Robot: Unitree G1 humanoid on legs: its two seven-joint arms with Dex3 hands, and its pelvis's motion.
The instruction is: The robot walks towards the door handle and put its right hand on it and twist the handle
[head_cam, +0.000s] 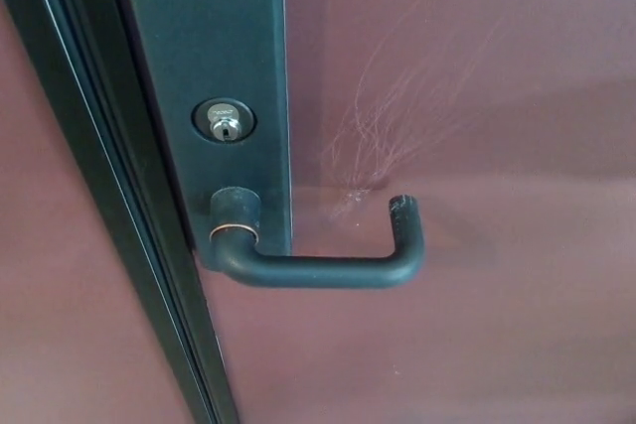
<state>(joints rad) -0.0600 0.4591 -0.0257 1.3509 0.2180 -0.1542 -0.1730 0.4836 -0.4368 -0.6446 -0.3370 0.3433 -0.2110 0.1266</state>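
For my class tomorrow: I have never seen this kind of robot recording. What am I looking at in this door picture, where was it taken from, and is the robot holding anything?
The picture comes from a camera on the head of a two-armed humanoid robot, looking at what is right in front of it. It shows a reddish-brown door up close. On it sits a dark metal plate with a silver keyhole. Below the keyhole is a dark lever handle, lying level, with its free end bent back towards the door. Pale scratches mark the door above the handle. At the left runs the dark door frame. Neither robot hand appears in the picture, so nothing is held and the handle is untouched.
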